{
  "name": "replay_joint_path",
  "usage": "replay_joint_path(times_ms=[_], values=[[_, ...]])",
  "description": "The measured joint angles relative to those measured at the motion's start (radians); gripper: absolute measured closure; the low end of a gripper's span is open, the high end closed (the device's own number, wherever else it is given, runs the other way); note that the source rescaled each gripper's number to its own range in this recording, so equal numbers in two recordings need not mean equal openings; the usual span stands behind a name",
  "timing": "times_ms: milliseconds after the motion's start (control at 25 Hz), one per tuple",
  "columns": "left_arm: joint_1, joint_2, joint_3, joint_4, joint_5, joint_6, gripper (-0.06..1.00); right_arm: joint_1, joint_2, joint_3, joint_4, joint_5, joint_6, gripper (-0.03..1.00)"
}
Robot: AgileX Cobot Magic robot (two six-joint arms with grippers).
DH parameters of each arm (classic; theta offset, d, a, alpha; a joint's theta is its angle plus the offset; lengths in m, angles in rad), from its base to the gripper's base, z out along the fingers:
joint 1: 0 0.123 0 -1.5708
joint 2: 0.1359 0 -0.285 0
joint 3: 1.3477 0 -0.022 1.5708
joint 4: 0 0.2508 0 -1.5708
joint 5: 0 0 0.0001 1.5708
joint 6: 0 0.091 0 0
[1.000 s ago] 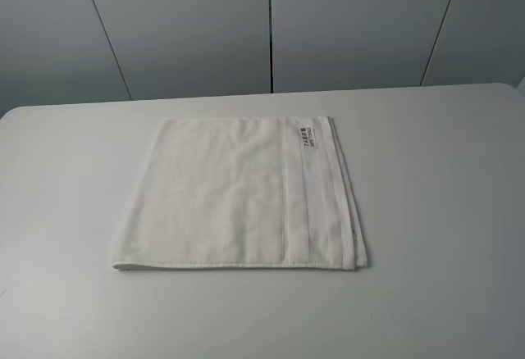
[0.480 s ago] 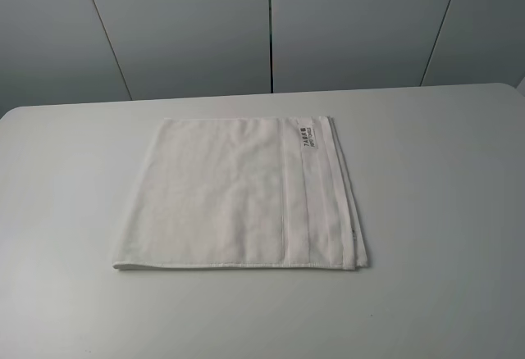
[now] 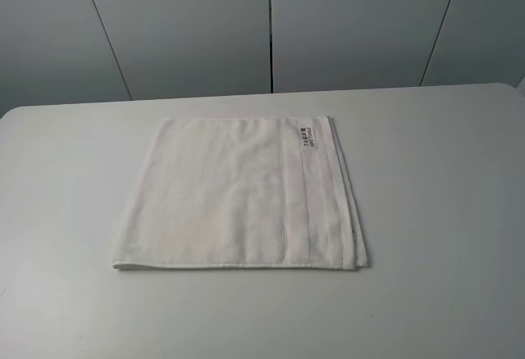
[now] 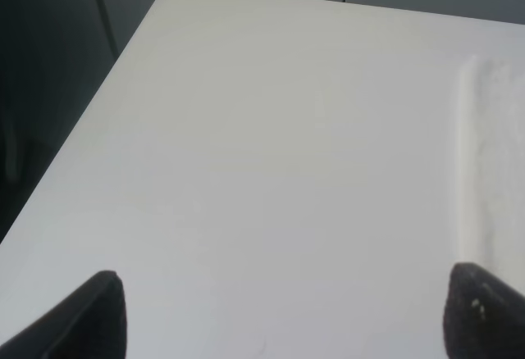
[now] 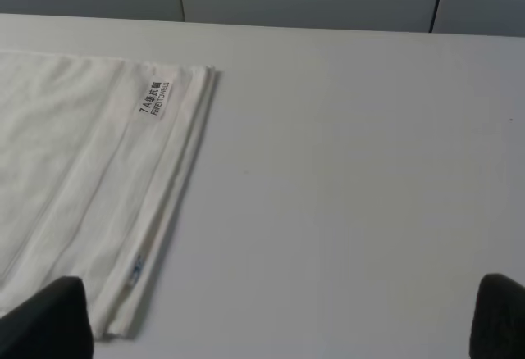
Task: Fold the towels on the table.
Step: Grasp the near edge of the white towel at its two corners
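I see the towel (image 3: 238, 191) lying flat in the middle of the surface (image 3: 443, 179), its label (image 3: 308, 138) at the far right corner. My left jaws and right jaws are both spread wide, holding nothing. I judge the cloth light, limp and grippy; I'd pinch its near corners, catching every layer at the stacked right edge.

This looks like a robot lab or test bay rather than a home. A large, plain white table (image 3: 66, 310) with rounded corners stands before flat grey wall panels (image 3: 189, 31) split by thin dark seams, all under even, cool light. A single white towel (image 3: 230, 195) lies squarely mid-table like a test piece, and the wrist cameras look out past the black tips of the left gripper (image 4: 291, 318) and right gripper (image 5: 275, 318), each spread wide above the tabletop.
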Motion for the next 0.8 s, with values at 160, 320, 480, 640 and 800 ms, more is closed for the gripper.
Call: replay_joint_path(times_ms=[160,320,480,640,800], values=[[0.0,0.0,0.0,0.0,0.0,0.0,-0.05,0.0,0.0,0.0,0.013,0.0,0.0,-0.03],[0.0,0.0,0.0,0.0,0.0,0.0,-0.05,0.0,0.0,0.0,0.015,0.0,0.004,-0.03],[0.0,0.0,0.0,0.007,0.0,0.0,-0.05,0.0,0.0,0.0,0.015,0.0,0.014,-0.03],[0.0,0.0,0.0,0.017,0.0,0.0,-0.05,0.0,0.0,0.0,0.015,0.0,0.021,-0.03],[0.0,0.002,0.0,0.02,-0.002,0.011,-0.05,0.0,0.0,0.0,0.015,-0.014,0.053,-0.03]])
